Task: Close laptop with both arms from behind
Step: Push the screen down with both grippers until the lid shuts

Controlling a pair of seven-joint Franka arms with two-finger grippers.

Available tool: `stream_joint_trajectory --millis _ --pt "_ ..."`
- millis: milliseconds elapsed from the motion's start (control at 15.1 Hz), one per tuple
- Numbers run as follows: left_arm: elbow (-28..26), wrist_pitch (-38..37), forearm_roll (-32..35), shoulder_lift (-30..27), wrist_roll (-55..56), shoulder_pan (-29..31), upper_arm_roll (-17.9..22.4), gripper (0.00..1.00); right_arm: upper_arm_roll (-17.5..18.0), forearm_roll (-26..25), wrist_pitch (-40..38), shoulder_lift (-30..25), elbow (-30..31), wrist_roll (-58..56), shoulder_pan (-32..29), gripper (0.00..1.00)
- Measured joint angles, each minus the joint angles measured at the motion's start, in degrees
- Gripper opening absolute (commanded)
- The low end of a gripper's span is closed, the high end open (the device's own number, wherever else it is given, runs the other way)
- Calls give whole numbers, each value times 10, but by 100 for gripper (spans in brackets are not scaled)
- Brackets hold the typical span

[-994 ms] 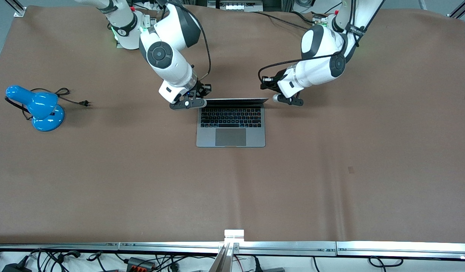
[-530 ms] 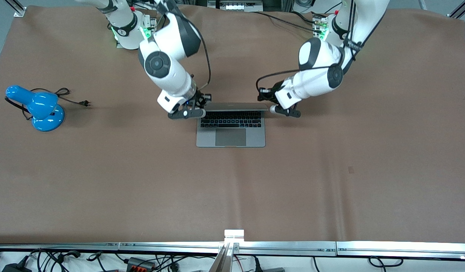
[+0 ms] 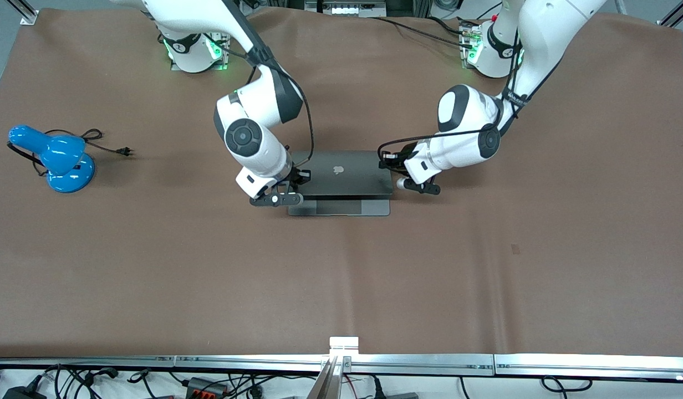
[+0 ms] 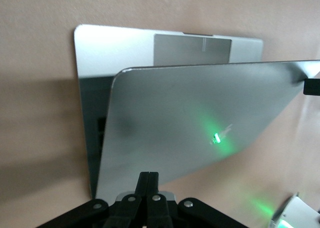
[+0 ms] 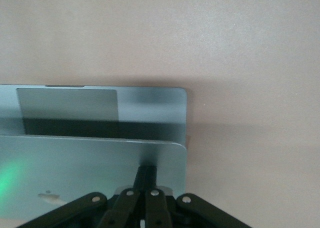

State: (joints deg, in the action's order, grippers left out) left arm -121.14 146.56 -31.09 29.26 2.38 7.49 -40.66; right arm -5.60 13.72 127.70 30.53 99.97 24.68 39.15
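The silver-grey laptop (image 3: 347,174) lies in the middle of the table. Its lid is tipped far down over the keyboard, with the apple logo (image 3: 337,170) facing up. Only a strip of the base with the trackpad (image 3: 339,208) shows. My right gripper (image 3: 294,198) is shut, its fingertips pressed on the lid's corner toward the right arm's end; the right wrist view shows the lid (image 5: 90,168) and fingers (image 5: 146,174). My left gripper (image 3: 398,181) is shut against the lid's other corner; the left wrist view shows the lid (image 4: 200,128) and fingers (image 4: 148,180).
A blue desk lamp (image 3: 56,158) with a black cord and plug (image 3: 122,150) sits toward the right arm's end of the table. A metal rail (image 3: 341,360) runs along the table edge nearest the front camera. Brown cloth (image 3: 341,277) covers the table.
The lid has swung from about upright down over the keyboard. Both grippers have moved with it toward the front camera, and the apple logo now shows.
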Motion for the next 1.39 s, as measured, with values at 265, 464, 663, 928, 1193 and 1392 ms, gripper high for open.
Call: stream_joint_trajectory --millis 265,464,663,928,1193,1392 --pt "29 8 18 40 0 -55 57 0 -1 -3 0 30 -13 0 0 0" --pt "37 10 18 47 0 -82 80 0 -1 -3 1 56 -26 0 0 0" --pt "39 22 21 56 -1 -84 86 0 -1 -4 1 72 -38 0 0 0" --pt "42 42 38 75 -2 -88 92 0 -1 -4 1 84 -41 0 1 0" --pt "48 44 40 74 -2 -98 99 0 -1 -5 18 95 -42 0 3 0" --pt "54 18 42 56 -3 -97 110 0 -1 -6 18 95 -43 0 4 0"
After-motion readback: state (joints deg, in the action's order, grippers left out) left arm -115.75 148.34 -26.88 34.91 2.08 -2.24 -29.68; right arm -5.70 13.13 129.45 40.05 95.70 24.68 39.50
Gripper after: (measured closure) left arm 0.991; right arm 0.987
